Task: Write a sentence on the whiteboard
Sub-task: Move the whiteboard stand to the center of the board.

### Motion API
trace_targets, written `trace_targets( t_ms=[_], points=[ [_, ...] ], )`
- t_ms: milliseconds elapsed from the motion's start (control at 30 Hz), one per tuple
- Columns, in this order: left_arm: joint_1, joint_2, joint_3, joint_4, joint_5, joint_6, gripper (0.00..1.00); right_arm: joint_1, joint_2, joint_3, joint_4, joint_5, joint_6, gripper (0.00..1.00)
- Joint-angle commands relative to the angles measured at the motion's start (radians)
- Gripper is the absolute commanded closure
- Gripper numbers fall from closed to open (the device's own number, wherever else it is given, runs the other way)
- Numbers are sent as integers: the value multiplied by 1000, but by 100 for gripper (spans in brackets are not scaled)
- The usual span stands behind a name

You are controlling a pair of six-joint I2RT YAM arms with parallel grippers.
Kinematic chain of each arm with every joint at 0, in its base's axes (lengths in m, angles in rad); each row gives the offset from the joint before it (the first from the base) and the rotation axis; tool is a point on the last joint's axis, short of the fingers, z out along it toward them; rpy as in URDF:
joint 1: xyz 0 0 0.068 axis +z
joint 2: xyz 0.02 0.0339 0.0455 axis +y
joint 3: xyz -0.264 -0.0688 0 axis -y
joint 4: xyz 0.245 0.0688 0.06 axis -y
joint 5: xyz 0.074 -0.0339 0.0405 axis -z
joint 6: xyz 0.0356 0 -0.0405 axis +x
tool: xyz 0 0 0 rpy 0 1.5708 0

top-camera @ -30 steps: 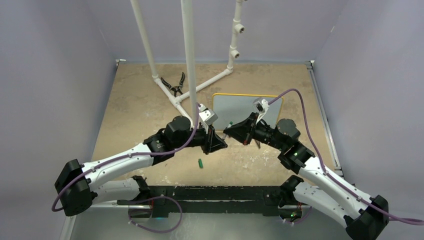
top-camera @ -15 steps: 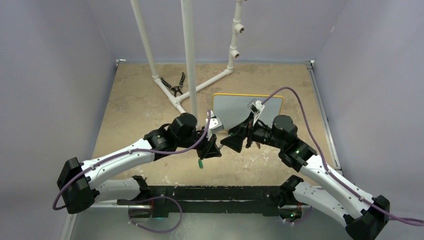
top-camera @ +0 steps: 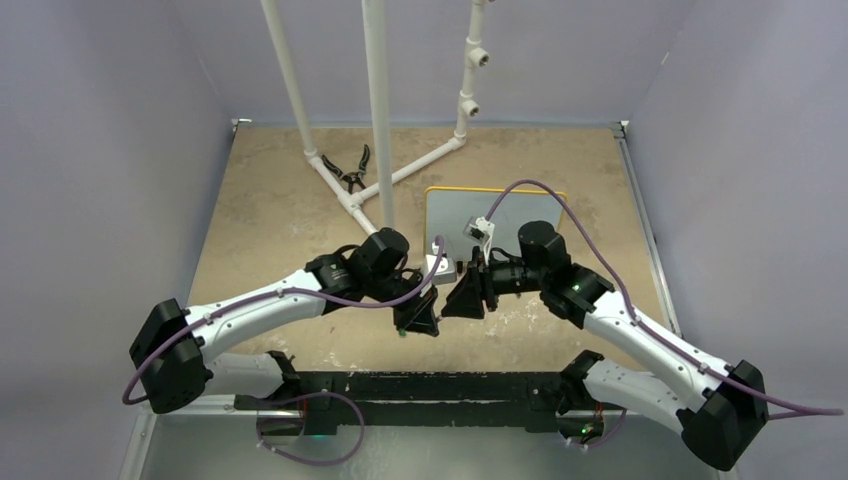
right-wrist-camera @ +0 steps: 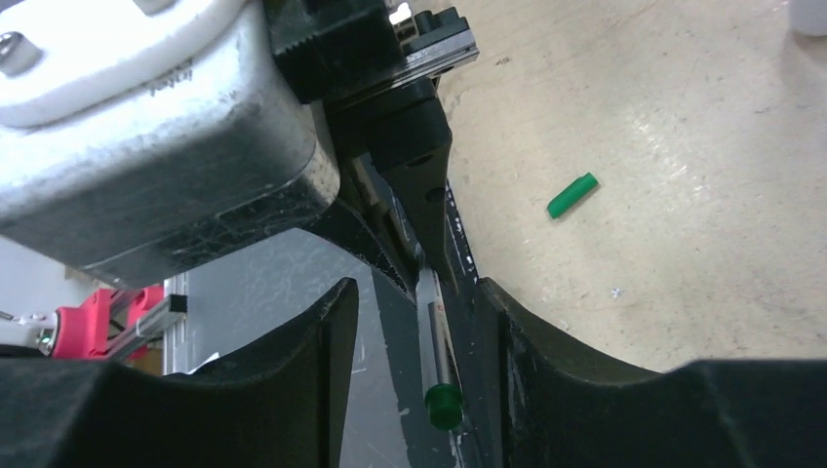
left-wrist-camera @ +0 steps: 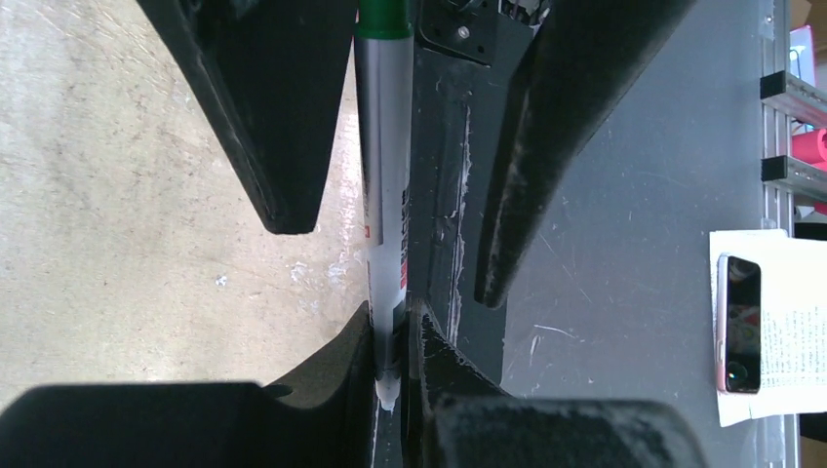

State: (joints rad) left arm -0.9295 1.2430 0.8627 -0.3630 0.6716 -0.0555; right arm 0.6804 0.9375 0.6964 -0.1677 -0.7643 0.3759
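Note:
The whiteboard [top-camera: 455,210], white with a yellow-orange rim, lies right of centre, its near part hidden by my right arm. No sentence shows on its visible part. A silver marker [left-wrist-camera: 382,175] with a green end [right-wrist-camera: 442,405] sticks out of my left gripper [left-wrist-camera: 392,312], which is shut on its tip end. My right gripper [right-wrist-camera: 417,288] stands open around the marker's green end, with its fingers [left-wrist-camera: 268,127] clear of the barrel on both sides. In the top view the two grippers [top-camera: 415,318] [top-camera: 465,295] meet over the table's front half. A loose green cap [right-wrist-camera: 571,195] lies on the table.
A white pipe frame [top-camera: 378,110] rises from the table's back left, with black pliers [top-camera: 350,170] beside its base. The black base rail [top-camera: 420,385] runs along the near edge. Beyond it, a phone [left-wrist-camera: 738,322] rests on paper.
My right gripper, shut on the marker a second ago, has opened. The left gripper has shut on the marker. Both grippers have moved together toward the near edge.

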Motion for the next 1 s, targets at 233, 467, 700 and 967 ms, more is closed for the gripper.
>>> trace_targets(
  t_ms=[233,467,700,967],
  points=[
    [3,39,66,2,80,35,100,6,41,1,24,-121,-41,65],
    [3,57,81,3,80,34,100,11,42,-8,-3,-119,-60,81],
    [3,49,89,24,23,10,92,13,18,-17,-10,-81,-59,100],
    [13,-35,97,94,-323,-75,40,11,-119,9,-81,416,1,100]
  ],
)
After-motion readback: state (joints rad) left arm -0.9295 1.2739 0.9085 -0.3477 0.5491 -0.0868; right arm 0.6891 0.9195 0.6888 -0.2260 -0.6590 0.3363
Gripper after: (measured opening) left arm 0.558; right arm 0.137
